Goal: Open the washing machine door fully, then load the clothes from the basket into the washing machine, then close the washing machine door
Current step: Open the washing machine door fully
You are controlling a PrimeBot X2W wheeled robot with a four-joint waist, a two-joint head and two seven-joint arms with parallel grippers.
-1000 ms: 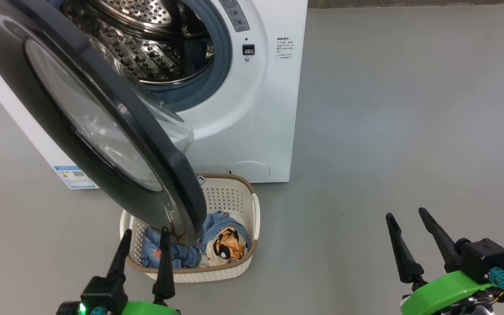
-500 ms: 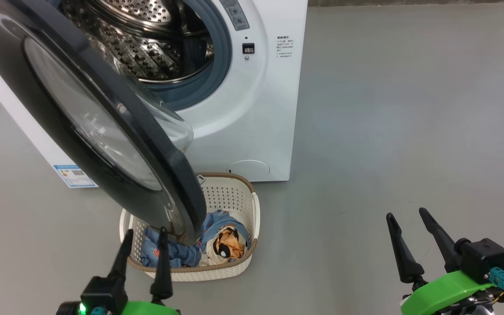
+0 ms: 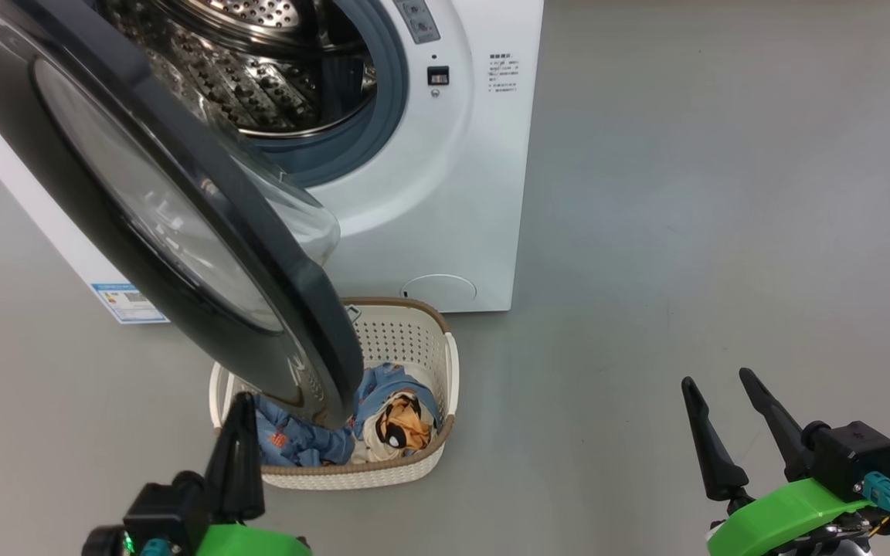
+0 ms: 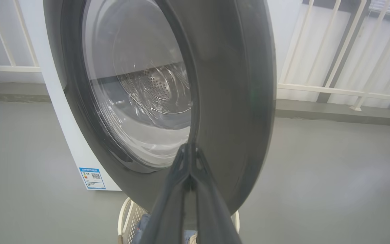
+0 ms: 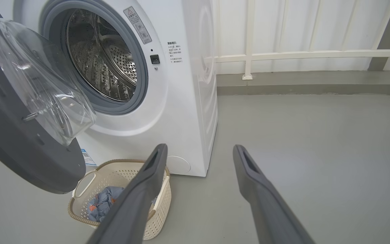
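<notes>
grey floor (image 3: 723, 232) all around. upper left, big white front-loading washing machine (image 3: 445, 193), its round black-rimmed glass door (image 3: 167, 208) part open above the cream perforated plastic basket (image 3: 406, 340) of blue printed clothes (image 3: 383, 413), lower centre. left gripper (image 3: 242, 400), lower left, fingers pressed together, empty; right gripper (image 3: 715, 377), lower right, fingers apart.

Light was even, soft and bright, with only faint shadows on the grey floor (image 3: 684, 193). The washing machine door (image 3: 167, 224) showed pale glare on its glossy rim and glass. Left wrist view was soft, the left gripper (image 4: 189, 149) blurred up close.
</notes>
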